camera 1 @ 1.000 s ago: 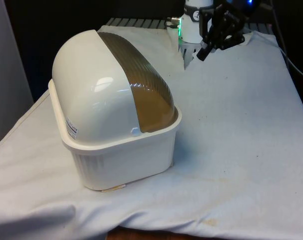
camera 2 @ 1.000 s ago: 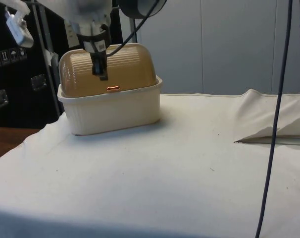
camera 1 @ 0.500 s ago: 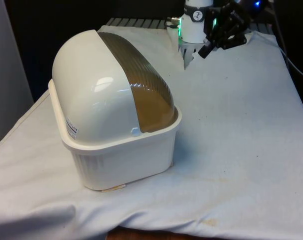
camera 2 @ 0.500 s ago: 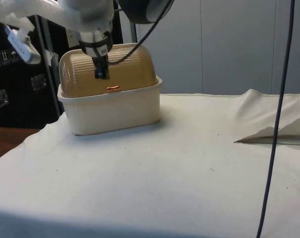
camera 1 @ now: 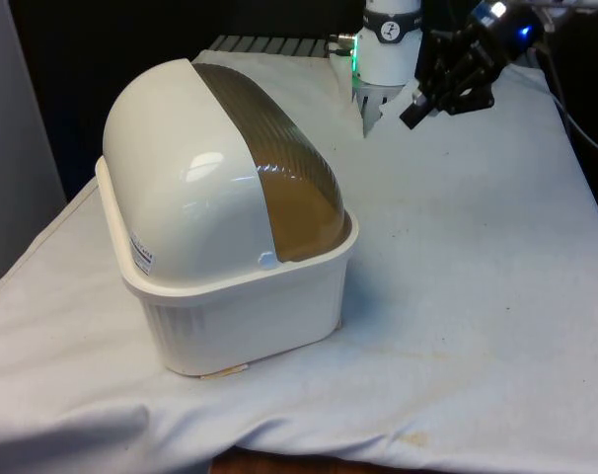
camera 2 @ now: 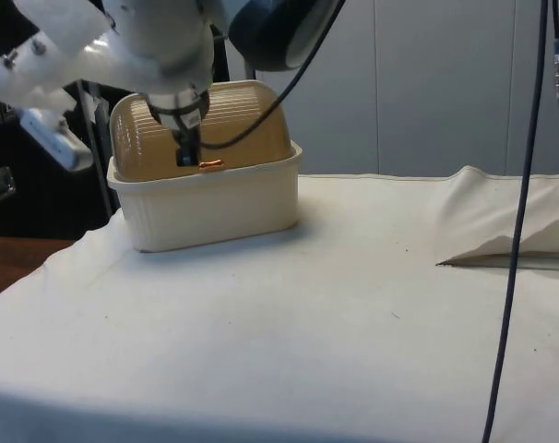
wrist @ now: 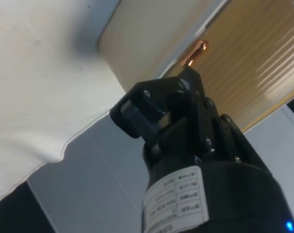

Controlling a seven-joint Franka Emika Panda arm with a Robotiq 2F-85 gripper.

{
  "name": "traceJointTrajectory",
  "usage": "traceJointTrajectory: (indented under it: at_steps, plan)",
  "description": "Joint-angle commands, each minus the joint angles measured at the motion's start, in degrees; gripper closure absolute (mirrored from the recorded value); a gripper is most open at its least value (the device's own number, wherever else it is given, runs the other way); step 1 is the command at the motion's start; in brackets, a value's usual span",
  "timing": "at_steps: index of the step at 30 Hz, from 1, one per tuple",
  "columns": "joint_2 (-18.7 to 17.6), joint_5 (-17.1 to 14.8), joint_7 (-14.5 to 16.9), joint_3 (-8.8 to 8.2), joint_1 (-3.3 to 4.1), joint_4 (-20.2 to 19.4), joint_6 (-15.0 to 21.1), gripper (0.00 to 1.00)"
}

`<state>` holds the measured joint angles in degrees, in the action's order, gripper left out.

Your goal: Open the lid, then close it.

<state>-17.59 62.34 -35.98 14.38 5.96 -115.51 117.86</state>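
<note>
A white cloth (camera 1: 477,276) is covering the table, lying in soft wrinkles, with a raised fold (camera 2: 501,217) showing in the side view well away from the box. Black curtains are hanging behind the table's far end in the front view, and dark cabinets and pale wall panels are standing behind it in the side view.

A cream plastic bread box with a ribbed base (camera 1: 245,316) is sitting on the cloth towards the front view's left, turning its rounded white end to that camera. Its amber, ribbed, translucent roll-top lid (camera 1: 279,168) is lying fully down over the opening, meeting the rim of the base. A small copper-coloured handle (camera 2: 210,164) is sticking out at the lid's lower edge, just above the rim, on the face turned to the side camera.

The black two-finger gripper (camera 1: 415,107) is hanging above the cloth near the table's far end in the front view, well apart from the box. In the side view the gripper (camera 2: 184,155) is overlapping the lid, just beside the handle. In the wrist view the fingertips (wrist: 188,77) are pointing at the handle (wrist: 198,51), apart from it, and they are pressed together with nothing between them.
</note>
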Motion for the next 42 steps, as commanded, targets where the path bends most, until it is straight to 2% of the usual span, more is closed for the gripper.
traceJointTrajectory:
  at_steps: [1,3,4,10,11,12,14,18,19,20,24,26,27,28,29,35,36,37,42]
  plan:
    - [-0.7,1.0,-0.9,-0.23,0.06,0.0,0.2,1.0]
    - [-1.4,1.8,-1.7,-0.34,-0.17,-0.2,0.6,1.0]
    - [-1.3,1.3,-1.4,-0.17,-0.06,-0.1,0.1,1.0]
    - [-3.5,4.1,-4.0,-1.55,-0.57,-0.7,1.8,1.0]
    - [-3.5,3.4,-3.7,-1.43,-0.29,-0.5,0.7,1.0]
    - [-3.8,4.4,-4.4,-1.83,-0.63,-0.9,1.9,1.0]
    - [-4.6,5.6,-5.3,-2.69,-0.8,-1.1,2.8,1.0]
    - [-5.8,7.2,-6.5,-4.01,-0.86,-1.1,3.7,1.0]
    - [-5.4,6.1,-6.0,-3.72,-0.69,-1.1,2.8,1.0]
    - [-6.5,8.0,-7.1,-4.58,-0.86,-0.8,4.0,1.0]
    - [-7.6,9.7,-8.8,-5.61,-0.97,-0.6,4.5,1.0]
    - [-7.8,10.5,-9.3,-6.02,-1.26,-0.5,4.9,1.0]
    - [-7.8,9.9,-9.2,-5.84,-0.86,-0.5,3.9,1.0]
    - [-8.0,10.2,-9.4,-6.07,-0.92,-0.5,4.0,1.0]
    - [-7.8,11.0,-9.7,-6.76,-1.38,-0.5,5.3,1.0]
    - [-7.7,11.1,-10.0,-7.85,-1.43,-0.7,5.8,1.0]
    - [-8.0,10.5,-9.7,-7.79,-1.2,-0.4,4.9,1.0]
    - [-7.7,11.1,-10.0,-7.96,-1.49,-0.7,5.9,1.0]
    - [-7.6,10.8,-10.3,-8.25,-1.55,-0.9,6.1,1.0]
